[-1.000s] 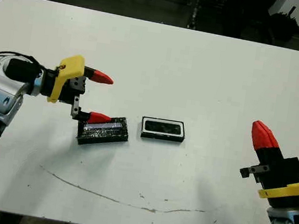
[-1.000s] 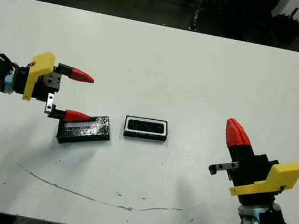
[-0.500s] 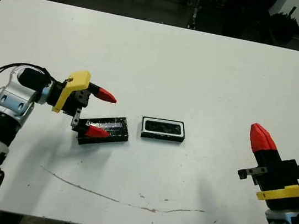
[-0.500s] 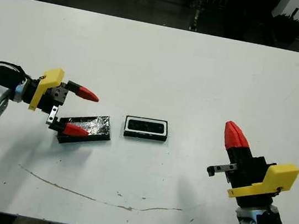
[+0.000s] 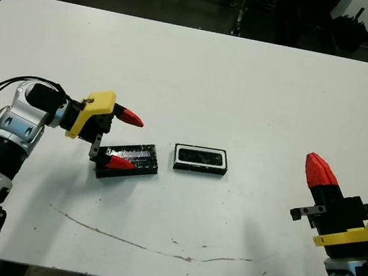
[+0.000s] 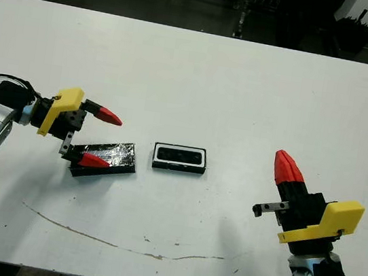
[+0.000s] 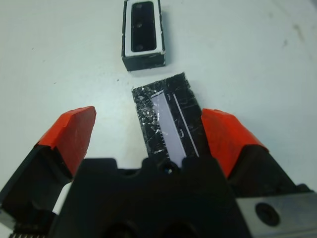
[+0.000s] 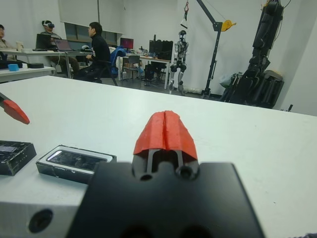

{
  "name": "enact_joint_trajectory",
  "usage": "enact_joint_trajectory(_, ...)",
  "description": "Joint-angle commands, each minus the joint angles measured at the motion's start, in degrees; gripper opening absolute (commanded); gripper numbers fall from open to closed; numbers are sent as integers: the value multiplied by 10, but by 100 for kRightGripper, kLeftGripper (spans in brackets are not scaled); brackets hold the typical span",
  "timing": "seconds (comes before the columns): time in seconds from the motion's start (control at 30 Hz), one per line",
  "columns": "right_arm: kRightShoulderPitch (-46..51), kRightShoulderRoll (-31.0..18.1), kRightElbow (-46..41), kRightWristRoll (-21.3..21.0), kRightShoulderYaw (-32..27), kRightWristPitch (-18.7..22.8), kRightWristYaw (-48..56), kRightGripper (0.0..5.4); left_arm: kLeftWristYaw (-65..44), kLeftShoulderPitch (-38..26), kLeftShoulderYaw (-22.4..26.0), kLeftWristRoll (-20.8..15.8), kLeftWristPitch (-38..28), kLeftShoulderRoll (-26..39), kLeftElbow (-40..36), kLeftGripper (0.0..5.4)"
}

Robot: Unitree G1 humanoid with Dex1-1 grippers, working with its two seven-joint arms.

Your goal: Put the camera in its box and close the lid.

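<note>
The box, a small black-walled tray with a white lining, sits mid-table. The camera lies inside it as a dark bar, glinting bluish in the right wrist view. Just left of the box lies the lid, a glossy black slab flat on the table. My left gripper is open and straddles the lid's left end: one red fingertip hangs at its near edge, the other stands beyond its far side. My right gripper is shut on nothing, raised at the table's right front, well away from the box.
The white table carries a thin dark scratch line near its front edge. Beyond the table, the right wrist view shows a seated person at desks, a standing humanoid robot and a hoist.
Over the last second my left gripper has come down and nearer, its lower finger shifting from the lid's far left corner to its near edge. Lid, box and right gripper have stayed put.
</note>
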Motion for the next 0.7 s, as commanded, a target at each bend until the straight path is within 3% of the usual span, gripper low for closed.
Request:
enact_joint_trajectory(0.03, 2, -4, -3, -4, -3, 7, -6, 0, -11, 9, -12, 14, 4, 15, -6, 540)
enact_joint_trajectory(0.7, 1, -5, 2, -8, -4, 1, -1, 0, -9, 31, -8, 7, 51, 37, -12, 540)
